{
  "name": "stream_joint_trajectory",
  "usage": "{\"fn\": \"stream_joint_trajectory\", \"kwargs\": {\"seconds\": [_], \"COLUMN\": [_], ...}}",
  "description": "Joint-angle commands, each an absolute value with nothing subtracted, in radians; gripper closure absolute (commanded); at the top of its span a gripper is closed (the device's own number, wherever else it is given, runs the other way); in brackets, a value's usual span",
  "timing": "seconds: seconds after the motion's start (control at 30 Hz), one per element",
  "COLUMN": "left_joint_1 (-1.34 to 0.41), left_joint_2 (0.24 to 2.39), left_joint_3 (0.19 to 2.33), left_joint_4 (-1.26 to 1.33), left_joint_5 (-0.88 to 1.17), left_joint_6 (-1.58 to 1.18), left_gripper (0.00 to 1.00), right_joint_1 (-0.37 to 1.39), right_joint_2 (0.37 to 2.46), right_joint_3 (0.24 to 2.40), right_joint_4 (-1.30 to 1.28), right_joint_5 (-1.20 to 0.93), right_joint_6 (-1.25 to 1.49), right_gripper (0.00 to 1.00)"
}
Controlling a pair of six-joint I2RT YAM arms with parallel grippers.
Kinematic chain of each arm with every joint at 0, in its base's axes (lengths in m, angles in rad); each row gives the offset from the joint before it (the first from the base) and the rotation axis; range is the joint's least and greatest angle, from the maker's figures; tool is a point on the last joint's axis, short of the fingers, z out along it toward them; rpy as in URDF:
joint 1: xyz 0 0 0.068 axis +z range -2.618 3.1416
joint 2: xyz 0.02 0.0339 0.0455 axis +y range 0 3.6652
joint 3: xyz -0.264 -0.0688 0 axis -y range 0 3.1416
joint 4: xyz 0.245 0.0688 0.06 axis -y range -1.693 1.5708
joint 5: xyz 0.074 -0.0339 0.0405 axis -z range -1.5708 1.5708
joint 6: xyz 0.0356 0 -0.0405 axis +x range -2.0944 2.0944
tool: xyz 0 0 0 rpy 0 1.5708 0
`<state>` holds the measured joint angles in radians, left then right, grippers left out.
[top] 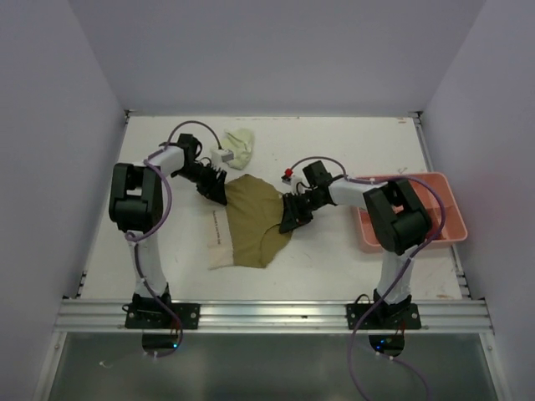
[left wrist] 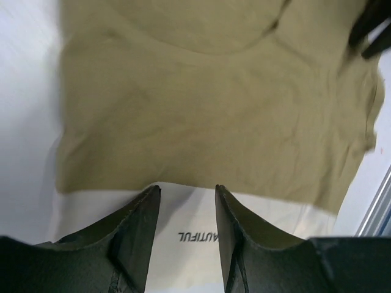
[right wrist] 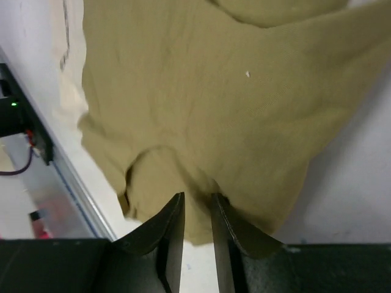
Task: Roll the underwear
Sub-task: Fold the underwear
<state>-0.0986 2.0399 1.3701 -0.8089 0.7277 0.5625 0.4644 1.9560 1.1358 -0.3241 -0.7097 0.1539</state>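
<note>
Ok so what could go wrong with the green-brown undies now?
1. The right gripper is still part open over the olive-tan underwear. If it pinches only the very edge, the cloth could slip out when it pulls.
2. The left gripper hangs open over the cream waistband. If it grabs crooked, the roll may come out lopsided.

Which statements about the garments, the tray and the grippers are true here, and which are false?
1. The olive underwear lies spread out on the table. True.
2. The pink tray stands on the table's left side. False: it stands on the right.
3. The right gripper pinches the olive underwear's edge. False: its jaws stand apart over the cloth.
4. The left gripper is shut tight. False: its jaws stand apart over the cream waistband.
5. The pale yellow-green garment lies on the olive underwear. False: it lies apart, farther back.
</note>
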Motion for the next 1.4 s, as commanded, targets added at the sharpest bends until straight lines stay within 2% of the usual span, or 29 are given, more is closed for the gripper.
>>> {"fn": "stream_joint_trajectory", "kwargs": {"seconds": [0.0, 0.13, 0.3, 0.43, 0.5, 0.6, 0.73, 0.9, 1.1, 1.27, 1.37], "left_joint_1": [-0.1, -0.117, -0.13, -0.129, -0.124, -0.103, -0.057, -0.048, -0.029, -0.023, 0.062], "left_joint_2": [2.206, 2.241, 2.036, 1.751, 1.639, 1.439, 1.271, 1.229, 1.201, 1.195, 1.268], "left_joint_3": [1.52, 1.682, 1.571, 1.31, 1.188, 0.921, 0.75, 0.582, 0.471, 0.472, 0.557], "left_joint_4": [-0.718, -0.805, -0.813, -0.816, -0.781, -0.756, -0.759, -0.694, -0.643, -0.589, -0.683], "left_joint_5": [0.636, 0.741, 0.825, 0.787, 0.727, 0.674, 0.67, 0.701, 0.696, 0.739, 0.816], "left_joint_6": [0.633, 0.704, 0.77, 0.937, 1.067, 1.236, 1.428, 1.609, 1.753, 1.668, 1.655], "left_gripper": [0.52, 0.53, 0.51, 0.5, 0.5, 0.51, 0.52, 0.56, 0.58, 0.61, 0.63], "right_joint_1": [0.492, 0.526, 0.492, 0.495, 0.514, 0.566, 0.686, 0.856, 0.926, 1.017, 1.057], "right_joint_2": [1.89, 1.743, 1.713, 1.741, 1.743, 1.656, 1.597, 1.681, 1.729, 1.747, 1.766], "right_joint_3": [1.049, 1.084, 1.216, 1.328, 1.344, 1.245, 1.154, 1.126, 1.118, 1.14, 1.125], "right_joint_4": [-0.333, -0.432, -0.5, -0.535, -0.616, -0.617, -0.588, -0.485, -0.375, -0.367, -0.329], "right_joint_5": [-0.788, -0.81, -0.747, -0.747, -0.718, -0.667, -0.597, -0.451, -0.413, -0.406, -0.373], "right_joint_6": [0.251, 0.192, 0.088, -0.081, -0.286, -0.521, -0.709, -0.842, -0.859, -0.856, -0.865], "right_gripper": [0.7, 0.65, 0.61, 0.61, 0.62, 0.62, 0.62, 0.64, 0.64, 0.65, 0.65]}}
